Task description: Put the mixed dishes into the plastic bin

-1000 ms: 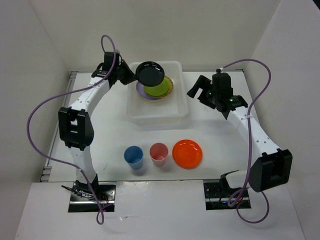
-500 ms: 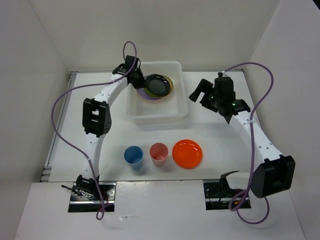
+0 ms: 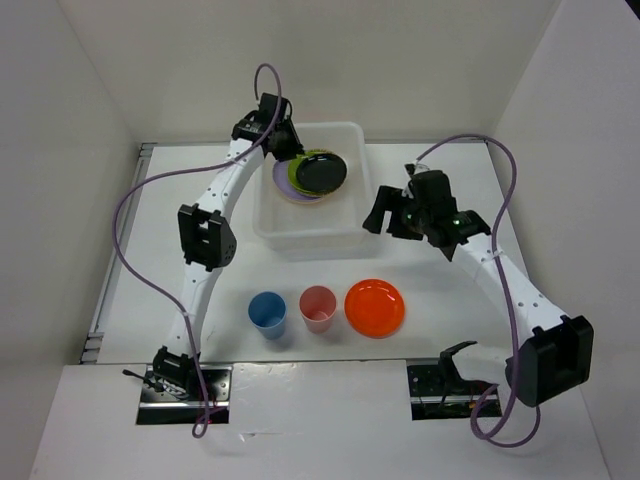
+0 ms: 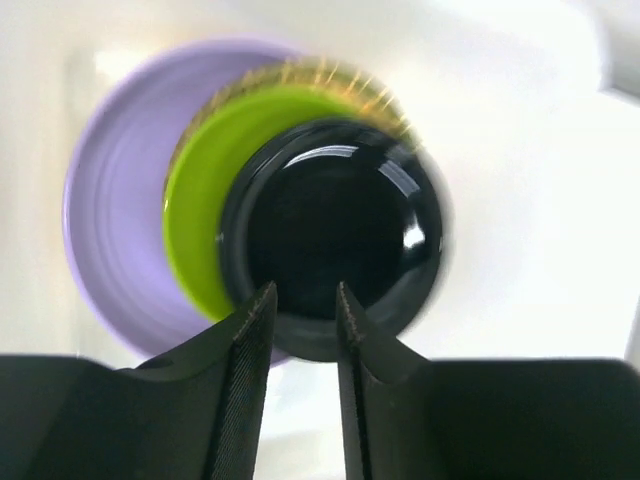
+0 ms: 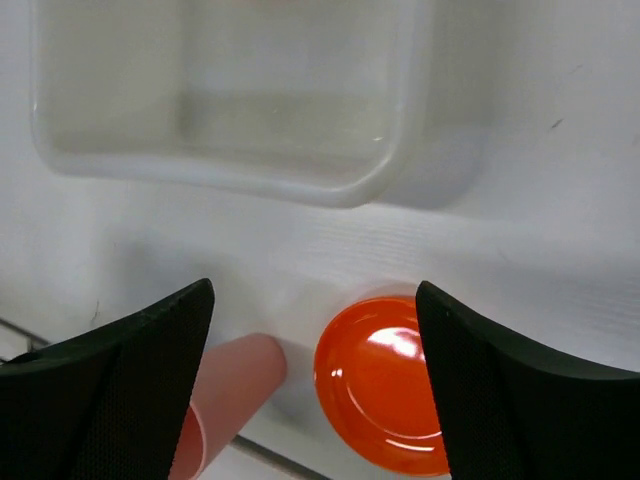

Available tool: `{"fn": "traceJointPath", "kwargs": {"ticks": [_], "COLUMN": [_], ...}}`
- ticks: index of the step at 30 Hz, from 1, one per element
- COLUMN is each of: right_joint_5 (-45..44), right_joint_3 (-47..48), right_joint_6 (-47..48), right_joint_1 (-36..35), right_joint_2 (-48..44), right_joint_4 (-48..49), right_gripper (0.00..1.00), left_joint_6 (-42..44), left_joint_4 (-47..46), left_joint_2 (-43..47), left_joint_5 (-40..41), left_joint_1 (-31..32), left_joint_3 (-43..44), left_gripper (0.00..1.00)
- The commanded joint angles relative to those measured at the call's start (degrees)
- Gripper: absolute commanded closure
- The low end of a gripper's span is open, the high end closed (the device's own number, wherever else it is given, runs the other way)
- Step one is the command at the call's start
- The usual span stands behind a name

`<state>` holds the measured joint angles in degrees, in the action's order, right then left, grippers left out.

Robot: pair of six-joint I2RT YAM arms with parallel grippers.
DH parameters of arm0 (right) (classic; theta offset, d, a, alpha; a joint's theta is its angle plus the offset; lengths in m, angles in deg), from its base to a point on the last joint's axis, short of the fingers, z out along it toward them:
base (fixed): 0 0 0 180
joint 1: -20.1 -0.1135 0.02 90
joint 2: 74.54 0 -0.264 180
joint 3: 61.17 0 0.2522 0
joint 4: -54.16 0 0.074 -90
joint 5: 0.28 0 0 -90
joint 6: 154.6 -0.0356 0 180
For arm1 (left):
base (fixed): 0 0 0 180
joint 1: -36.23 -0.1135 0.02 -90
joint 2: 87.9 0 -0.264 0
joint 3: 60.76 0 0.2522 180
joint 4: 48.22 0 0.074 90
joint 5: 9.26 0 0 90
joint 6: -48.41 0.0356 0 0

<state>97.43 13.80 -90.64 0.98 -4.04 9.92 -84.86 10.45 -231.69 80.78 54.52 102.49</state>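
Observation:
The white plastic bin (image 3: 315,238) stands at the table's back middle. Inside it lies a stack: a lilac plate (image 4: 105,220), a tan woven plate (image 4: 330,78), a lime green plate (image 4: 195,220) and the glossy black plate (image 4: 335,235) on top. A peach plate's rim shows beneath the lilac plate. My left gripper (image 3: 287,150) hovers over the bin's back left; in the left wrist view the left gripper (image 4: 303,290) has a narrow gap, its tips at the black plate's near rim, holding nothing. My right gripper (image 3: 385,215) is wide open and empty beside the bin's right front corner. The orange plate (image 3: 375,306), pink-red cup (image 3: 318,306) and blue cup (image 3: 267,312) stand on the table.
In the right wrist view the bin's near corner (image 5: 250,170) is above my gripper (image 5: 310,290), with the orange plate (image 5: 385,385) and pink-red cup (image 5: 225,400) below it. White walls enclose the table on the left, back and right.
My left gripper carried the black plate down onto the stack in the bin and let go. My right gripper swung left and nearer, toward the bin's right front corner.

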Motion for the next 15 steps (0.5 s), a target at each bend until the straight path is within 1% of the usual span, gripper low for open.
{"fn": "traceJointPath", "kwargs": {"ticks": [1, 2, 3, 4, 5, 6, 8, 10, 11, 12, 13, 15], "right_joint_5": [-1.01, -1.02, -1.02, -1.55, -1.55, -1.55, -2.26, -2.96, -3.48, -3.49, -3.49, -4.71], "right_joint_3": [1.71, 2.24, 2.25, 2.25, 2.25, 2.25, 2.25, 1.63, 1.63, 1.63, 1.63, 1.63], "right_joint_6": [2.93, 1.54, 1.00, 0.30, -0.32, -1.46, -2.60, -3.31, -4.01, -4.02, -4.02, -4.54], "right_joint_1": [-5.48, -9.24, -11.01, -12.69, -16.01, -17.70, -22.25, -24.64, -25.61, -27.45, -28.25, -31.14], "right_joint_2": [-2.47, -2.47, -2.47, -1.78, -1.25, -0.63, 0.68, 0.69, 1.30, 1.31, 1.31, 2.53], "right_joint_4": [-2.57, -3.18, -3.18, -3.18, -3.18, -3.18, -3.18, -3.18, -3.18, -3.18, -3.18, -3.18], "right_gripper": [0.15, 0.23, 0.27, 0.29, 0.32, 0.34, 0.35, 0.37, 0.37, 0.37, 0.37, 0.37], "left_joint_6": [1.87, 1.87, 1.87, 1.87, 1.35, 1.34, 1.95, 2.65, 2.66, 2.66, 3.18, 3.80], "left_joint_4": [7.81, 9.83, 14.11, 16.42, 15.83, 15.22, 17.49, 17.41, 17.41, 18.45, 18.46, 19.07], "left_joint_2": [-4.38, -7.53, -9.21, -12.02, -10.30, -9.16, -8.53, -4.25, -3.27, -2.21, 1.28, 3.85], "left_joint_5": [1.90, 1.90, 1.90, 1.20, 0.15, 0.14, 0.85, -0.02, -0.03, -0.03, -0.03, -0.03], "left_joint_1": [-0.87, -0.88, -1.40, -1.41, -1.93, -1.94, -1.94, -1.94, -1.94, -1.94, -2.54, -2.55], "left_joint_3": [12.19, 16.06, 24.80, 30.10, 27.72, 25.35, 29.69, 27.89, 29.70, 29.72, 28.94, 29.98], "left_gripper": [0.61, 0.58, 0.58, 0.57, 0.57, 0.56, 0.54, 0.54, 0.54, 0.53, 0.53, 0.53]}}
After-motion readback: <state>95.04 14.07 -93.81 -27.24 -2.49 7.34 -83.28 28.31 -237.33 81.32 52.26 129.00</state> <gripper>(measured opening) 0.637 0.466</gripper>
